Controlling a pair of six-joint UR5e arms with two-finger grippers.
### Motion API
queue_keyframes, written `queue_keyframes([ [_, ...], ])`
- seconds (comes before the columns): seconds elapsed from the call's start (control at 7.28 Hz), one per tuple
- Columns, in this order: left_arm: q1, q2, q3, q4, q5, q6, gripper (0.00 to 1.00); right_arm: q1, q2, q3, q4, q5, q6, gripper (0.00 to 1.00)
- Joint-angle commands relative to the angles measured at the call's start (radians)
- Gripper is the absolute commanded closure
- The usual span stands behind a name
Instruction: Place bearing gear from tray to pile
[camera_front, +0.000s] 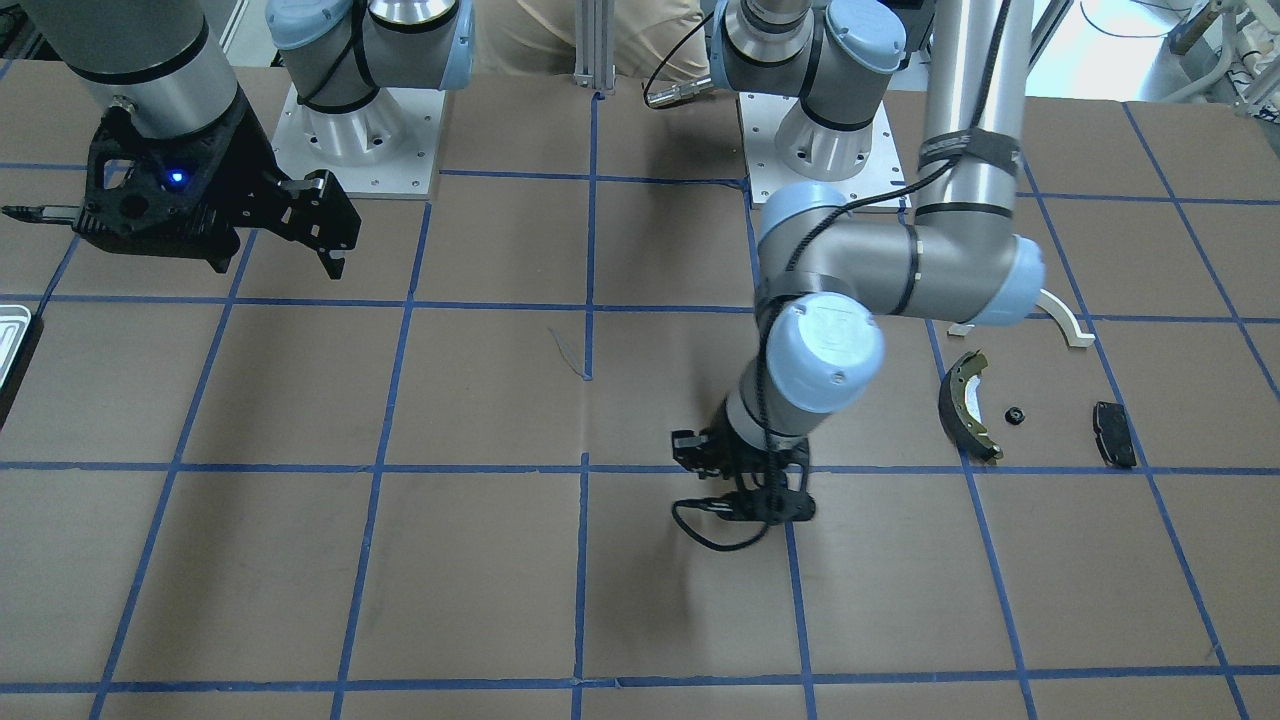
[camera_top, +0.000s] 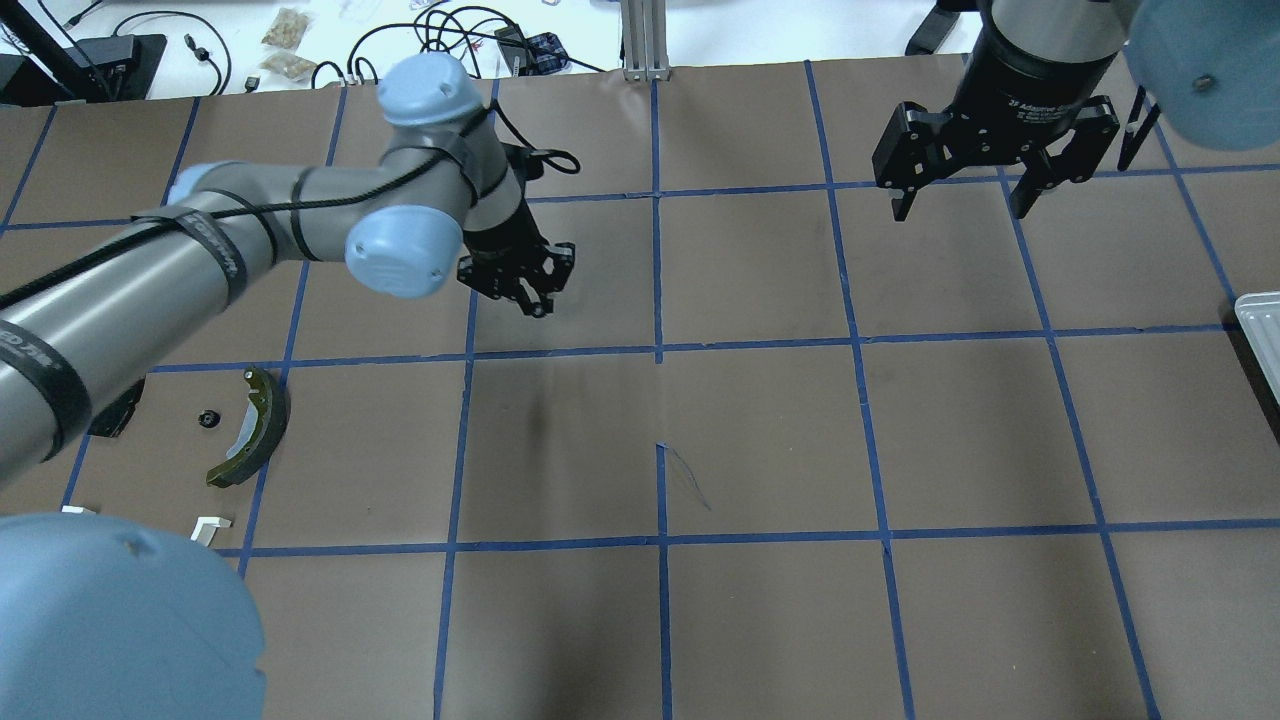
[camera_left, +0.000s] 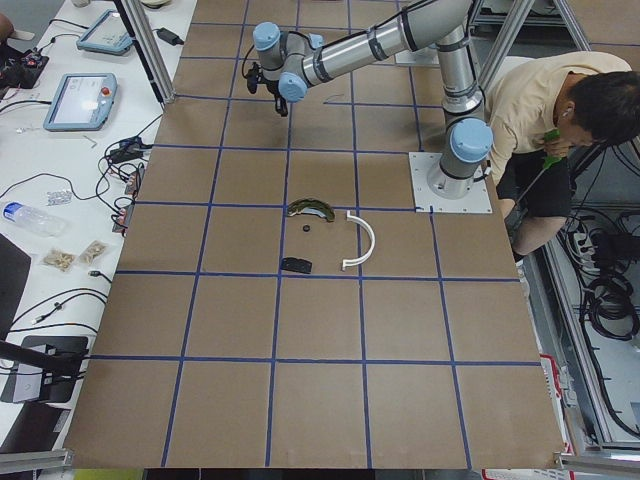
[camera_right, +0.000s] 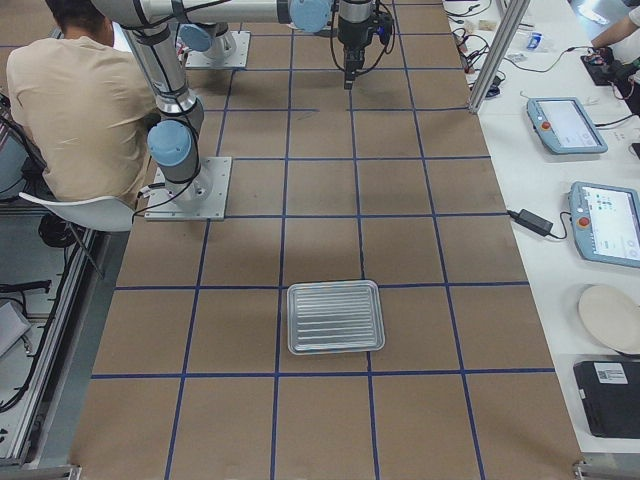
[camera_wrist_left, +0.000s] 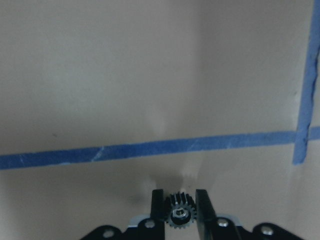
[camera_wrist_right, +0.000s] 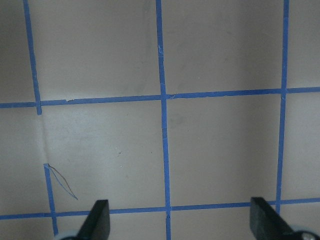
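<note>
My left gripper (camera_wrist_left: 179, 199) is shut on a small black bearing gear (camera_wrist_left: 179, 214), held between its fingers above bare table near a blue tape line. In the overhead view the left gripper (camera_top: 535, 298) hangs left of the table's middle, well away from the pile. The pile lies at the robot's left: an olive-and-black brake shoe (camera_top: 250, 428), a white arch (camera_front: 1065, 322), a black brake pad (camera_front: 1114, 433) and a small black round part (camera_front: 1015, 415). The tray (camera_right: 335, 316) lies at the robot's right, with nothing on it. My right gripper (camera_top: 960, 208) is open and empty.
The table is brown board with a blue tape grid (camera_top: 657, 350). A person in a beige shirt (camera_right: 70, 100) sits behind the robot bases. Tablets and cables lie on a side bench (camera_right: 580, 150) beyond the table's far edge.
</note>
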Motion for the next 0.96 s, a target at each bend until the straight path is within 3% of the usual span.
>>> queue_keyframes([
  [0.0, 0.206, 0.016, 0.095, -0.094, 0.009, 0.163, 1.0, 0.0, 0.0, 0.0, -0.004, 0.0, 0.001, 0.0],
  [0.27, 0.411, 0.019, 0.082, -0.134, 0.012, 0.423, 1.0, 0.0, 0.0, 0.0, -0.004, 0.0, 0.001, 0.0],
  [0.41, 0.49, 0.009, 0.076, -0.133, 0.102, 0.538, 1.0, 0.0, 0.0, 0.0, -0.005, 0.0, 0.001, 0.0],
  [0.82, 0.661, 0.001, -0.022, -0.102, 0.151, 0.671, 1.0, 0.0, 0.0, 0.0, -0.01, 0.002, 0.003, 0.0],
])
